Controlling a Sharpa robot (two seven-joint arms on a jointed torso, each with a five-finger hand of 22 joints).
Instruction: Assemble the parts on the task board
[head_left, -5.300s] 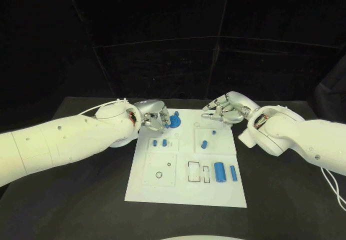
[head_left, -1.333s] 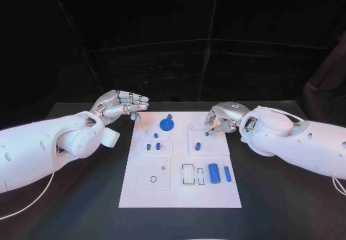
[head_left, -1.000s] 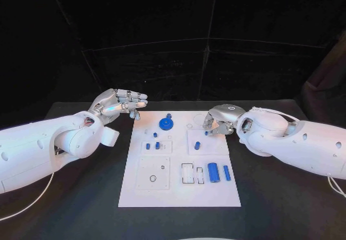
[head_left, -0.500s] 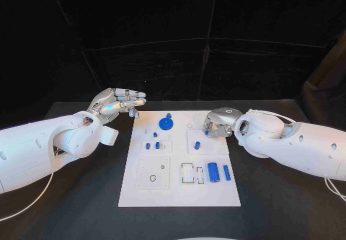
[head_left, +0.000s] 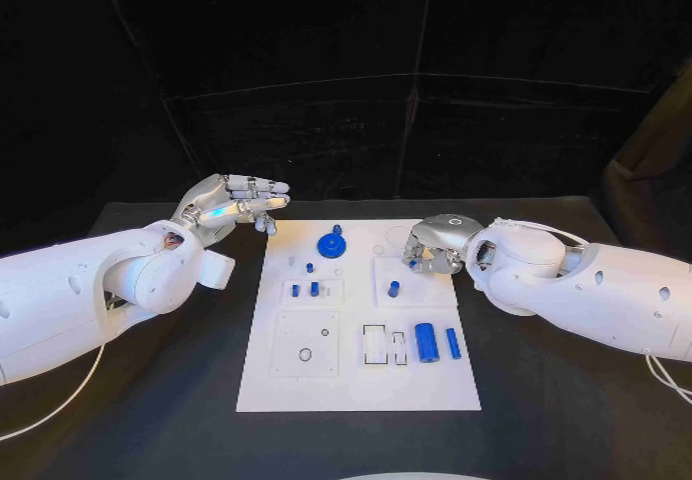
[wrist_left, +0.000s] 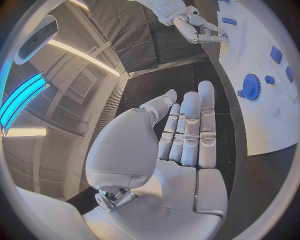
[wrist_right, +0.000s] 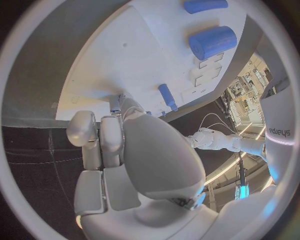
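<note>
On the black worktop (head_left: 562, 400), at its middle: you have the white task board (head_left: 361, 385), long side running near to far.
Left robot hand (head_left: 231, 205): you see it raised off the far-left corner of the board, well apart from every part. Its fingers (wrist_left: 190, 125) lie straight and side by side in the left wrist view, palm bare, gripping nothing.
Right robot hand (head_left: 433, 245): it sits low over the far-right part of the board. Fingers (wrist_right: 100, 145) are curled down toward the board in the right wrist view; you cannot tell whether they clasp anything, since the back of the hand hides the tips.
Blue gear (head_left: 332, 245): flat on the far end of the board, left of the right robot hand, a short stub standing at its centre.
Small blue pegs (head_left: 304, 290): two stand side by side in the left middle plate, one more just beyond them.
Blue pin (head_left: 392, 289): standing in the right middle plate, just near of the right robot hand; you see it again close to the curled fingers in the right wrist view.
Large blue cylinder (head_left: 426, 341): lying on the near-right area, long axis near to far.
Slim blue rod (head_left: 453, 343): just right of the cylinder, parallel to it, apart.
Rectangular slots (head_left: 387, 345): left of the cylinder, outlined in dark.
</note>
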